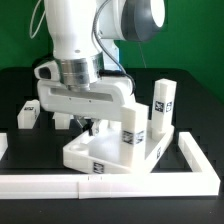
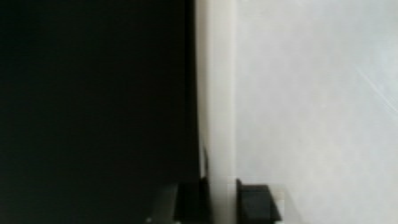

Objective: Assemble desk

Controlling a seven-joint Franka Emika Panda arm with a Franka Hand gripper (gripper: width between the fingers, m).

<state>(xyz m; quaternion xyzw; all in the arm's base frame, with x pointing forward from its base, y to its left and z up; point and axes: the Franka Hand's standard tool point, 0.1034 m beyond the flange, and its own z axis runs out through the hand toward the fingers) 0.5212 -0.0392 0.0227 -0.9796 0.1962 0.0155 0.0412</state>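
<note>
Desk top [image 1: 95, 160], the big white rectangular plastic tray with a raised rim, sits on the black table in the middle of the exterior view, and everything else is easiest to place off it. Long low white border strips run just in front of the desk top [image 1: 100, 185] and along its side on the exterior view's right [image 1: 197, 155].

Two short square white plastic legs with black-and-white tags stand upright on the desk top, on its side toward the exterior view's right: the nearer leg [image 1: 131, 125] and the farther leg [image 1: 163, 100]. A third, loose leg [image 1: 27, 115] lies on the table well apart from the desk top, off to the exterior view's left.

The robot's white two-finger gripper [image 1: 87, 126] [image 2: 214, 200] comes down at the desk top's left edge in the exterior view. In the wrist view its dark fingers [image 2: 260, 200] are pinched nearly together on a thin white edge, which looks like the desk top's rim, though I can't be totally sure.
</note>
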